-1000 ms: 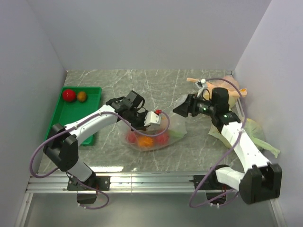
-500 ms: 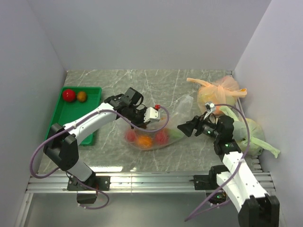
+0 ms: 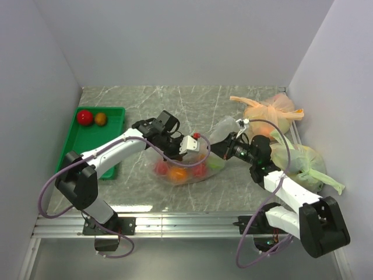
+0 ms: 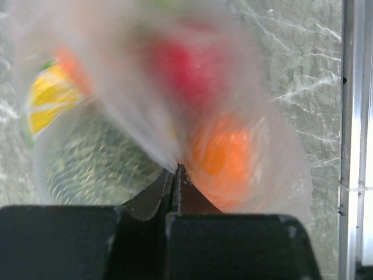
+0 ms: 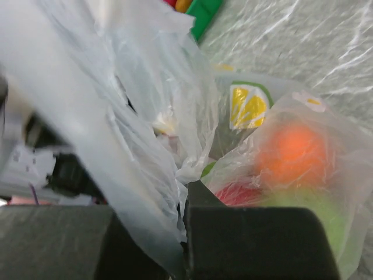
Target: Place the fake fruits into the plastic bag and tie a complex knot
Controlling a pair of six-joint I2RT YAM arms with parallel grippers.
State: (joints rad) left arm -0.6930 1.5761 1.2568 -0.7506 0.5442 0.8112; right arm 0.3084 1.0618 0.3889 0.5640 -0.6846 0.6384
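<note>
L hand [image 4: 176, 170] tight on plastic bag [image 4: 111, 81]: wrist cam only.

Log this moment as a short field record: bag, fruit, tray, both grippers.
bag: thin clear plastic bag, lying on the table between the arms
contents: glossy plastic fruits, red, orange and green, inside it
tray: green plastic tray holding a red ball and an orange ball
left gripper: shut on bag film
right gripper: shut on bag film
</note>
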